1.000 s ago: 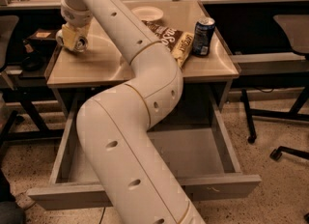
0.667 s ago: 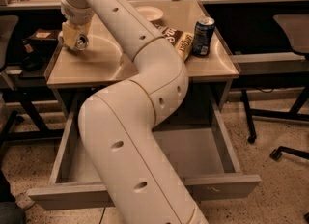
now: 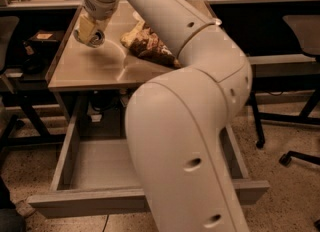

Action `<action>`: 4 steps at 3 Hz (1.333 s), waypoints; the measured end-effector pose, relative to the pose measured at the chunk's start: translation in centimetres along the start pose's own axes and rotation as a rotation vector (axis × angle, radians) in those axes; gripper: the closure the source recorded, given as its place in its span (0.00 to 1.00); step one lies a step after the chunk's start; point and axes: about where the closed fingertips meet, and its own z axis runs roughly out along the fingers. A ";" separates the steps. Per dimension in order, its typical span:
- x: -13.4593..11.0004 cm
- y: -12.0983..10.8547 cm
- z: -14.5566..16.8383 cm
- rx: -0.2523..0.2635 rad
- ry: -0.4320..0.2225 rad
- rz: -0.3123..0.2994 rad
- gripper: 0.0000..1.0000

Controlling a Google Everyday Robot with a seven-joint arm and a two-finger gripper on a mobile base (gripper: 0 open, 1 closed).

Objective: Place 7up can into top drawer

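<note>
Gripper hangs over the far-left part of the table, just above the surface and pointing down from the wrist. It looks closed on the 7up can. The pale body sits tucked under the wrist and the silver round end faces near-right, so the can is tilted, not upright. It's clear of the tabletop as far as I can tell, w/ a faint shadow below it. The tilt prob. comes from a side grasp, which keeps the can's length across the jaws so it can't slip.

The arm fills the middle of the view. It goes from near-centre up over the table's right half, then bends left to the gripper, and it hides most of the right side of the tabletop.

A brown crinkly snack bag lies on the table just right of the gripper, not touching it.

The top drawer stands pulled out below the table's near edge. Its grey bottom is bare on the left half, and the arm covers the rest. The front panel is nearest the camera, side walls are low.

Step in hand, judging by the layout: can is lifted but not yet over the drawer. The next move needs the can carried near-ward past the table edge, then lowered into the open left part. Risks are clipping the table lip or a drawer wall, and the can rolling if it's let go while tilted.
</note>
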 end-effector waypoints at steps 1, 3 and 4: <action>3.8 0.6 -2.9 0.013 -0.083 0.075 1.00; 4.2 0.3 -5.2 0.019 -0.104 0.045 1.00; 6.9 1.2 -8.1 0.035 -0.116 0.067 1.00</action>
